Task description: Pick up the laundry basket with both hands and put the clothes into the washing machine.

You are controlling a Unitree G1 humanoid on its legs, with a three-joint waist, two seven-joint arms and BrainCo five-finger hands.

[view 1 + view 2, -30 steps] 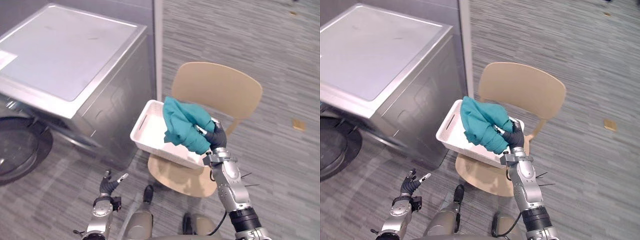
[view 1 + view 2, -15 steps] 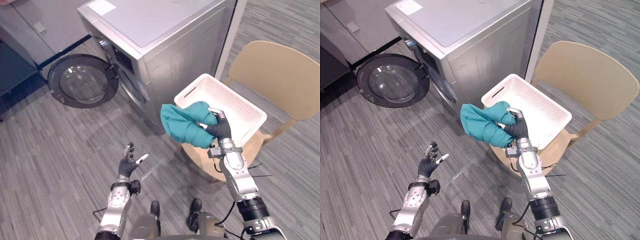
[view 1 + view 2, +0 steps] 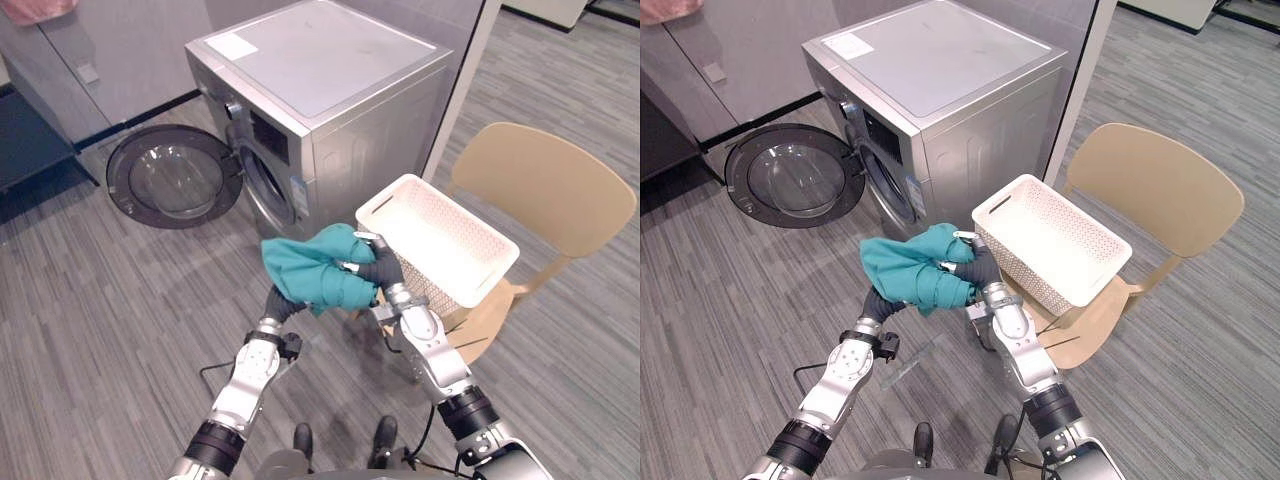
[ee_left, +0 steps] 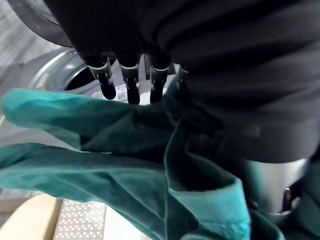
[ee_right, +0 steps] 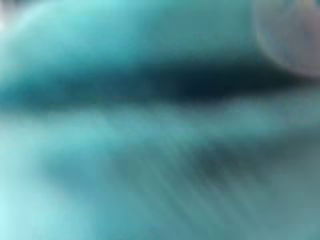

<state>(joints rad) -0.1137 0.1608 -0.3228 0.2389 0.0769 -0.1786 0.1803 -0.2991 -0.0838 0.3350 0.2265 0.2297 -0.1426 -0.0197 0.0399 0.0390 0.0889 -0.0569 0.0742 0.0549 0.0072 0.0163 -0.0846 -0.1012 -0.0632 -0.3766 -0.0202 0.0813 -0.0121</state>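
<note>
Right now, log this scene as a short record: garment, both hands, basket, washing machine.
garment: teal garment, held in the air in front of the washing machine
right hand: fingers curled round the teal garment
left hand: under the teal garment, fingers straight in its wrist view
basket: white, on the tan chair, looks empty
washing machine: round door swung open
</note>
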